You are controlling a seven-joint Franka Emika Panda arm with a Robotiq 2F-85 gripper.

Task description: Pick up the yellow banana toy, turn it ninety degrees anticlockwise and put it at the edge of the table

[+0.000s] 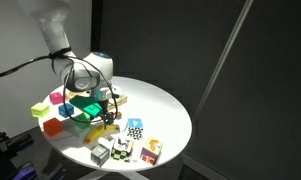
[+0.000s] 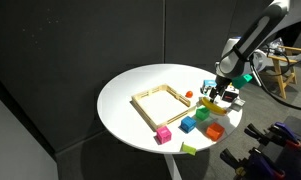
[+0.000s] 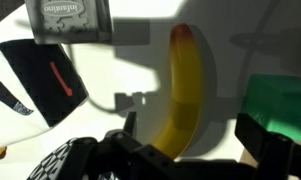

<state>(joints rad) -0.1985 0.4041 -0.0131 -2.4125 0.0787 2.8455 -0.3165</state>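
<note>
you have the round white table (image 1: 155, 105) (image 2: 130, 95) in both exterior views, with the toys crowded on one side of it. the arm (image 1: 50, 25) (image 2: 252, 35) reaches down over that crowded side.

a square wooden frame (image 2: 162, 103) lies flat near the middle of the top. a green block (image 1: 87, 108) (image 3: 280, 100) sits just beside your tool. a magenta cube (image 2: 163, 134) rests near the table rim, and a group of patterned blocks (image 1: 135, 128) stands toward the rim as well. one black-and-white patterned block (image 3: 15, 85) fills the left of the wrist view.

your gripper (image 1: 108, 108) (image 2: 222, 95) (image 3: 190, 135) is low over the table among the blocks. in the wrist view its jaws stand wide, one dark finger (image 3: 130, 140) on one side and the other beside the green block.

the yellow banana toy (image 3: 185, 90) lies flat on the white top, long axis running away from the wrist camera, with a reddish tip at the far end. its near end sits between the spread fingers. whether the left finger touches it you cannot tell. in the exterior views it shows beside the tool.
</note>
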